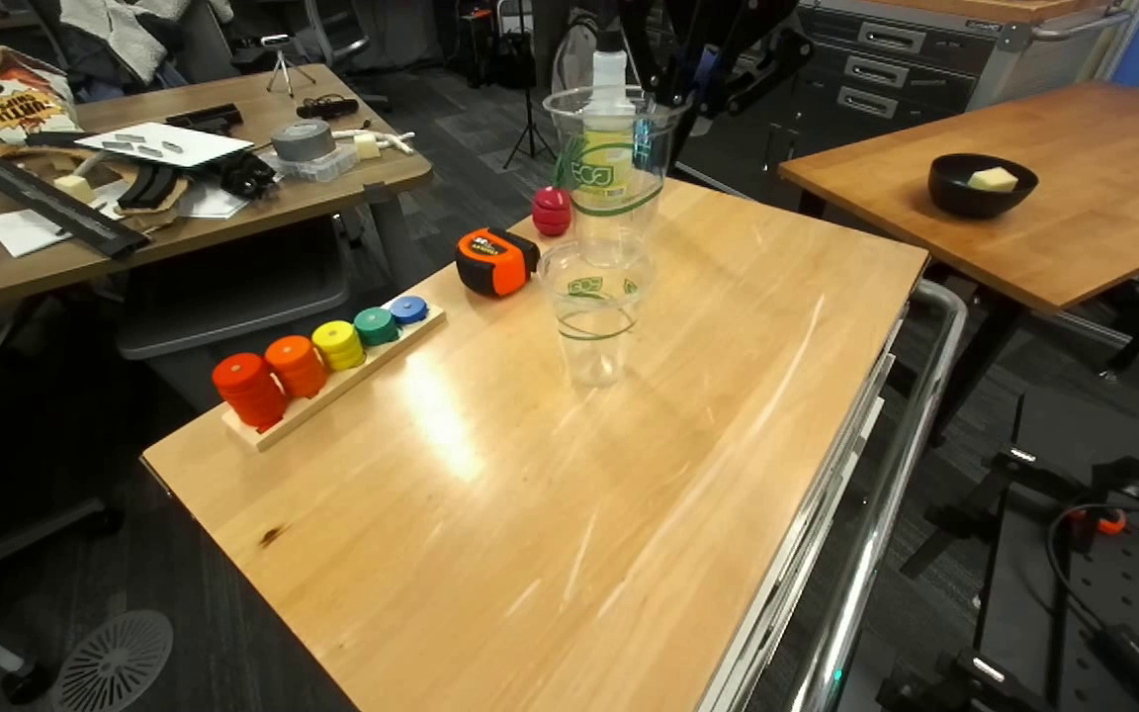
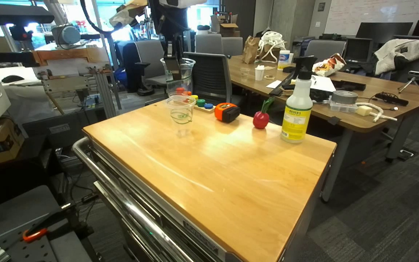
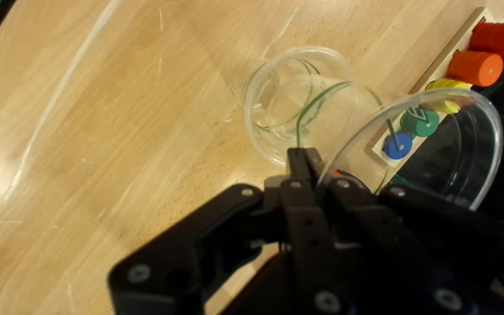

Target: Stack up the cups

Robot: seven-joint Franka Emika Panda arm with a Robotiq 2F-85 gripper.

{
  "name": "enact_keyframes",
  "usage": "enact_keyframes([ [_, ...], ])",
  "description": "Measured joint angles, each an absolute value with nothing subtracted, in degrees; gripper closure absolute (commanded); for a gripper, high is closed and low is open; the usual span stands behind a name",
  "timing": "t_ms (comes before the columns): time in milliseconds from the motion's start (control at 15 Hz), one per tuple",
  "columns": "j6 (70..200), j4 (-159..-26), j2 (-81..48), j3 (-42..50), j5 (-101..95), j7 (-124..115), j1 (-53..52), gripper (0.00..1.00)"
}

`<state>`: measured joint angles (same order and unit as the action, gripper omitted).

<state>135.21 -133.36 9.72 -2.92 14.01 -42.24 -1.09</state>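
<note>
Clear plastic upper cup point(image 1: 619, 183) clamped by its wall in the pincer point(image 3: 305, 154), over the lower cup point(image 1: 594, 316) near the tape measure point(image 1: 496, 262) on the worktop point(image 1: 490, 534); contact unclear from here. Looks like nesting step; next: centre, straight down, release.

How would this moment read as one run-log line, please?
gripper: shut on upper cup; upper cup: over lower cup; lower cup: upright on tabletop; nesting: unclear
</note>
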Motion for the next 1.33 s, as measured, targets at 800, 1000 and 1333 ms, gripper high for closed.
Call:
enact_keyframes([
  [800, 138.86, -133.31, 4.37, -3.83, 14.01, -41.51, -1.6, 0.76],
  [1000, 140.01, -133.28, 3.51, -4.27, 13.78, -41.16, -1.83, 0.56],
  [1333, 140.94, -133.18, 3.46, -4.42, 13.78, -39.68, -2.25, 0.19],
])
